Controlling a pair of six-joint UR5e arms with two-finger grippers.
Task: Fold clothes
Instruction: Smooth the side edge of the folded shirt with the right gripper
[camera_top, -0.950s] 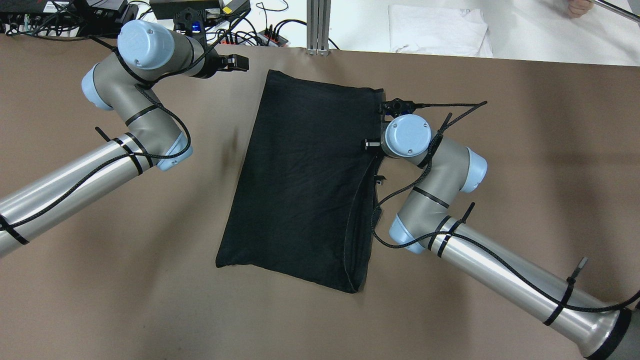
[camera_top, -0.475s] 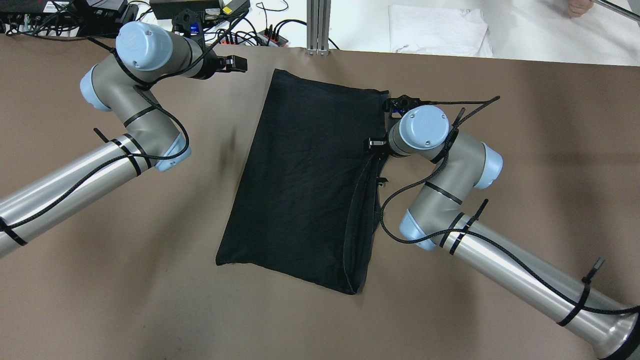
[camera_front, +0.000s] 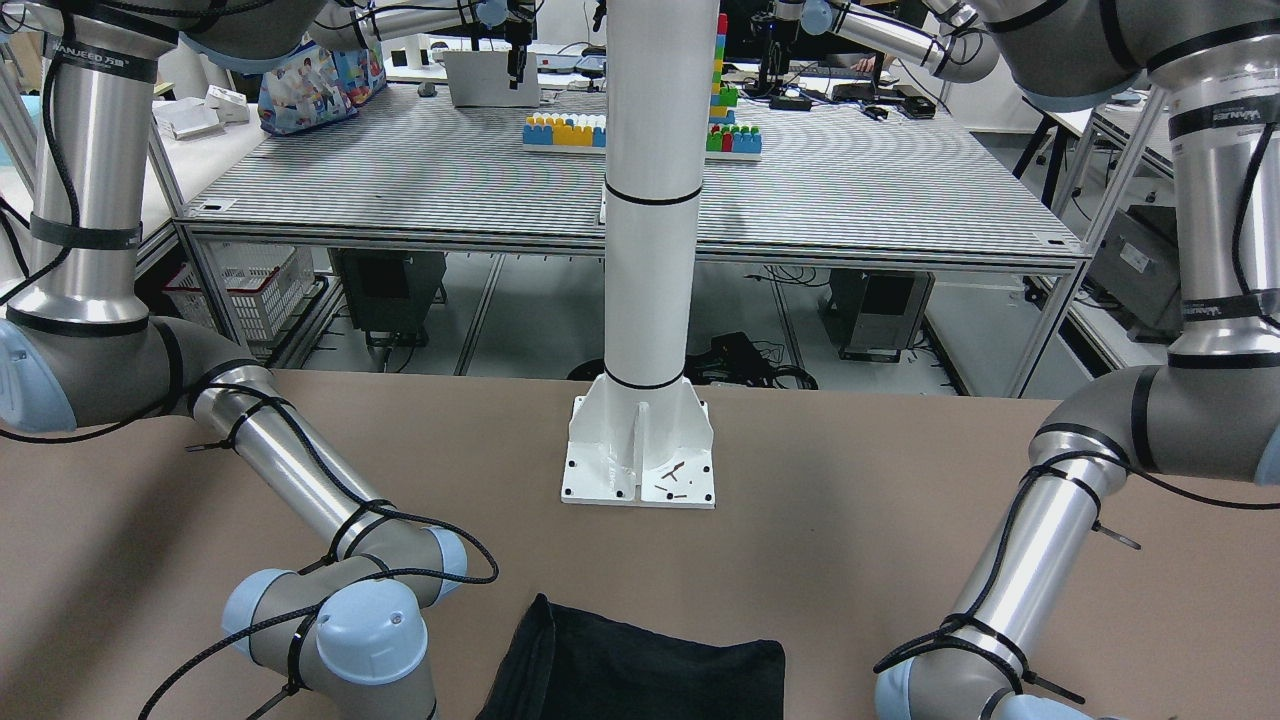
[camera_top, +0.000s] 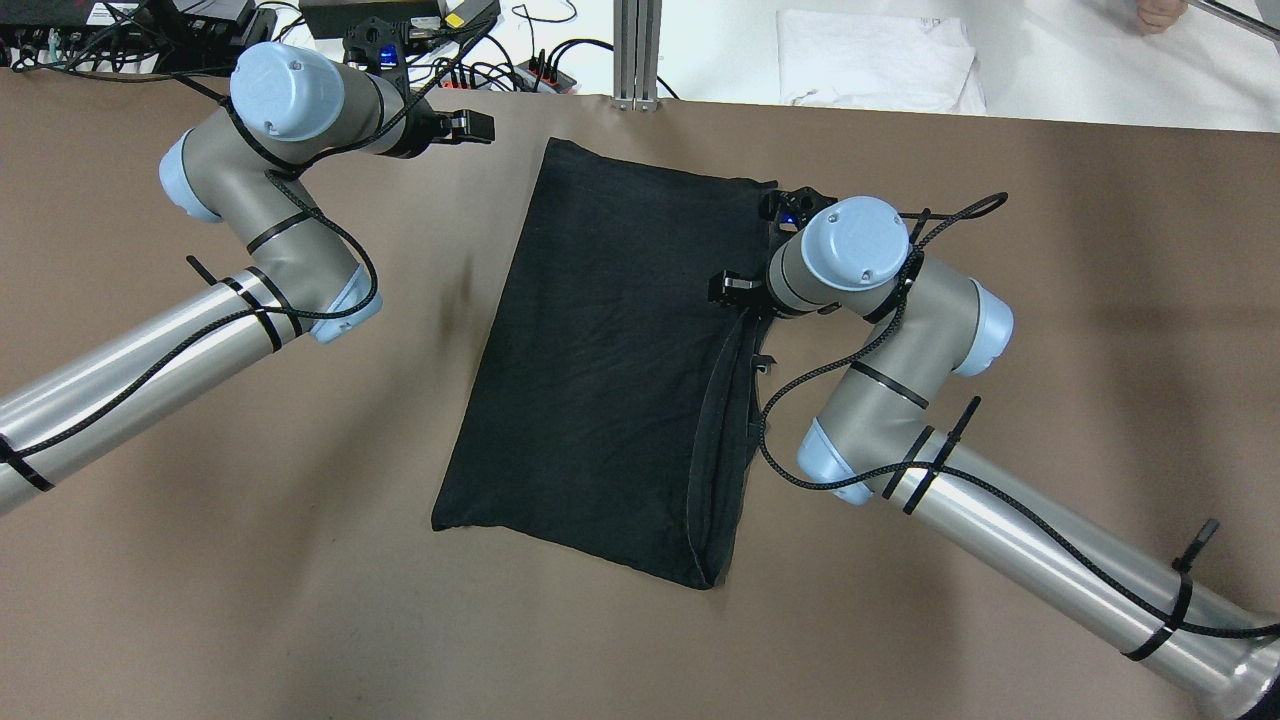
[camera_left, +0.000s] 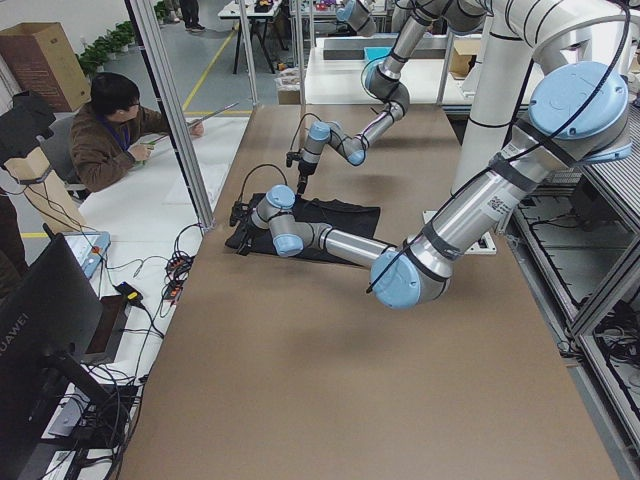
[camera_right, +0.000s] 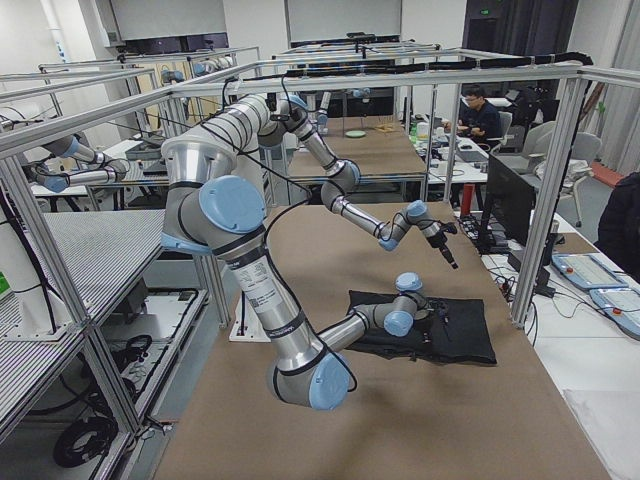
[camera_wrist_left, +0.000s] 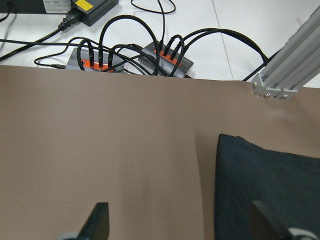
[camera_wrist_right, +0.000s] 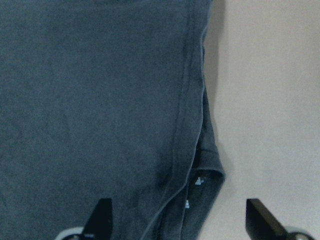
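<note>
Garment: black, folded to a slanted rectangle mid-table, with its doubled hem on my right side. Right claw is spread wide and empty, straddling that hem, one side over cloth and one over bare table. I'd guess it's set to pinch the loose edge; can't tell if it's touching. Farther out, left claw is also spread and empty, over bare table just beside the far corner, probably staged for the matching grab.

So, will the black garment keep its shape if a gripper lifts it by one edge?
Probably not: the black garment lies thin and wrinkled, so it should droop. Its loose layers at the hem may slide apart when pushed.
</note>
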